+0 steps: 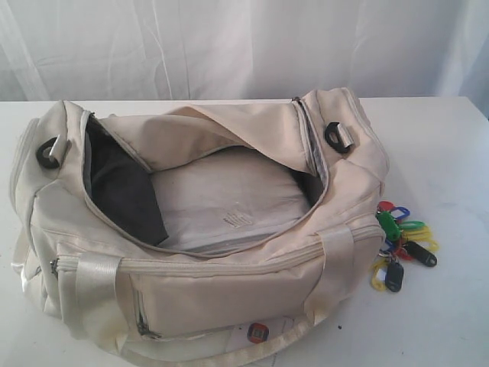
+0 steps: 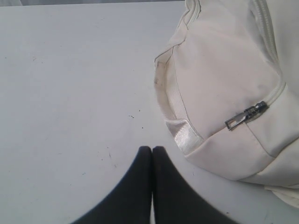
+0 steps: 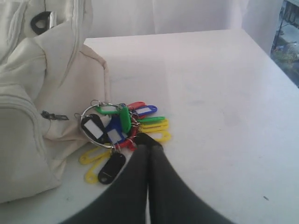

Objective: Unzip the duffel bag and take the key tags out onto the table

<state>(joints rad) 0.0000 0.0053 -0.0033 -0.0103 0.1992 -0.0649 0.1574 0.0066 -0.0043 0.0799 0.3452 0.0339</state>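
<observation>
Jaws closed on nothing — left end effector (image 2: 152, 149) over table (image 2: 70, 93); right end effector (image 3: 148, 139) beside key tags (image 3: 114, 125).

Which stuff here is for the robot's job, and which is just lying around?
For the job:
bag, unzipped
key tags, out beside the bag
table

Just there:
curtain at the back

One duffel bag (image 1: 214, 287), one key-tag bunch (image 1: 401, 241)
</observation>
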